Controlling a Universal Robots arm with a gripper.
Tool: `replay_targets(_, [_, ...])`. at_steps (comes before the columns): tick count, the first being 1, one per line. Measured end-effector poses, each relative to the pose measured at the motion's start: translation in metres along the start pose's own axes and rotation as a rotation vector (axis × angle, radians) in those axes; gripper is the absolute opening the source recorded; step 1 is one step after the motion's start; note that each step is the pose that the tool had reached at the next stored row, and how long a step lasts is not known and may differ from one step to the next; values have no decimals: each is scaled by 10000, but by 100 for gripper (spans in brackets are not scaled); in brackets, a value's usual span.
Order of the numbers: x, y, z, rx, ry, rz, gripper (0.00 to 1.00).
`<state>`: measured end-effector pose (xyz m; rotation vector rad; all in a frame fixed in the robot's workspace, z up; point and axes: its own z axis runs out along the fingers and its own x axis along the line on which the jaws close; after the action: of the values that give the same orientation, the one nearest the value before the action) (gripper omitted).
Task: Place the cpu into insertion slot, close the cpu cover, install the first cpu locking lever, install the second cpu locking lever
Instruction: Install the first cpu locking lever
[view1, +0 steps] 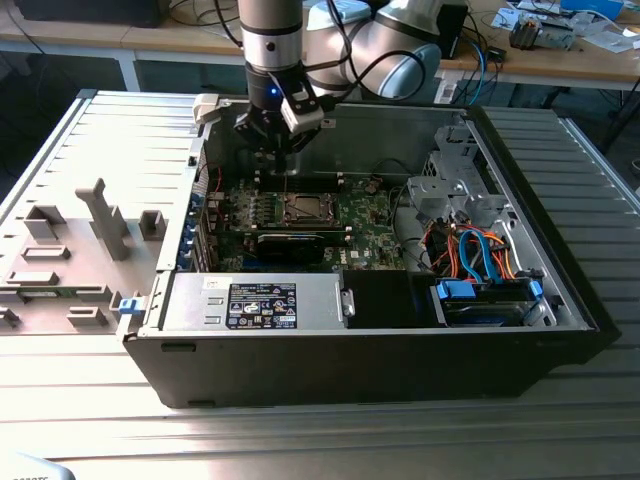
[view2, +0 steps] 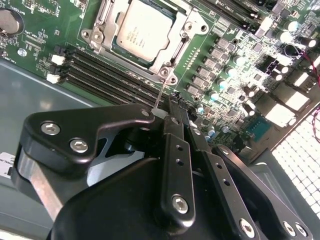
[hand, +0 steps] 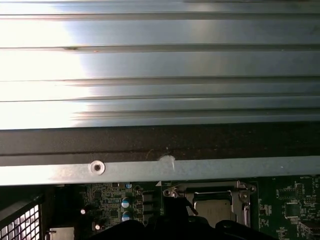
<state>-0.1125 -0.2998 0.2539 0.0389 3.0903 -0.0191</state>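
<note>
Item: my gripper (view2: 172, 107), fingers drawn together and clenched on a thin wire lever (view2: 159, 96), poised just beside the socket's corner. Item: the cpu (view2: 143, 29), seated flat in the insertion slot (view2: 116, 46) on the green motherboard (view2: 227, 60), the cpu cover (view2: 172, 54) lying closed around it, within the open computer case (view1: 560, 250).

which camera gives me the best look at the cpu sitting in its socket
The second wrist view: the cpu shows large, its flat silver top framed by the cpu cover. The first wrist view catches part of it behind the gripper body; the exterior view shows it small, below the gripper.
</note>
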Motion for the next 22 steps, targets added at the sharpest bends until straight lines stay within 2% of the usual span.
replay_targets(4, [-13,1,4,2,-1,1,11])
replay_targets(6, [-23,1,16,47,1,-5,11])
replay_targets(9, [-32,3,39,58,-1,-3,11])
replay_targets(22, [-32,3,82,57,-2,-4,11])
